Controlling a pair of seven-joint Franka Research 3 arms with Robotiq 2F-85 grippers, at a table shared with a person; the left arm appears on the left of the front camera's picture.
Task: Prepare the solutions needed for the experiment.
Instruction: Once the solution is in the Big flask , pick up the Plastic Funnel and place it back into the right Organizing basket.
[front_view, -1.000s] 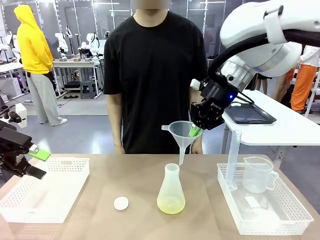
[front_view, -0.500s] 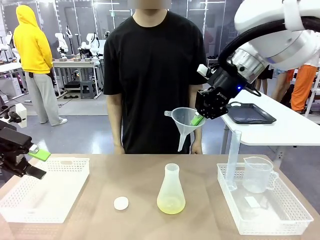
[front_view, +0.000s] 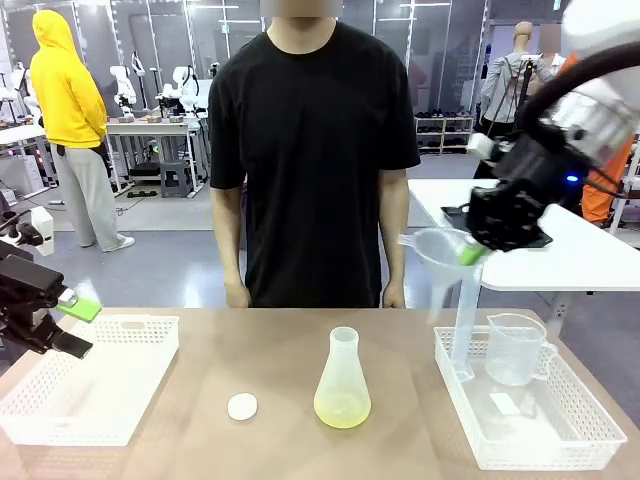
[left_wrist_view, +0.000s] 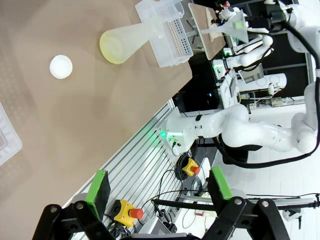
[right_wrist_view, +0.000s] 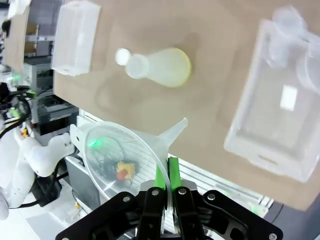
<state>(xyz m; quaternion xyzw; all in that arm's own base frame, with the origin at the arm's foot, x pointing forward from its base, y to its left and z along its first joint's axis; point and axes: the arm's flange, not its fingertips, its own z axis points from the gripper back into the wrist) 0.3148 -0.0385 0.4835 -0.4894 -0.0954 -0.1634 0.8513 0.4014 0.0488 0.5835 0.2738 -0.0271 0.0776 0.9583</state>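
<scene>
The right gripper (front_view: 472, 252) is raised well above the table on the right side. Its green pads are pressed onto the rim of a clear funnel (front_view: 438, 252), which passes between them in the right wrist view. The funnel hangs with its spout down. From the front it sits above the left end of the right basket (front_view: 560, 440), and its spout hangs just left of the tall cylinder (front_view: 465, 330) standing in that basket. A measuring jug (front_view: 515, 350) stands in the same basket, just beside the cylinder.

The flask (front_view: 342, 375) stands upright on the bare table near the middle, between the two baskets, and neither gripper touches it. A small amount of pale yellow liquid (front_view: 342, 408) lies in its base. A small white disc (front_view: 242, 405) lies on the table to the flask's left, apart from it.

I see the left gripper (front_view: 76, 327) hovering at the left edge, beside the left basket (front_view: 100, 400), with its jaws spread wide and nothing between them. A person (front_view: 312, 150) stands at the far side with arms down.
</scene>
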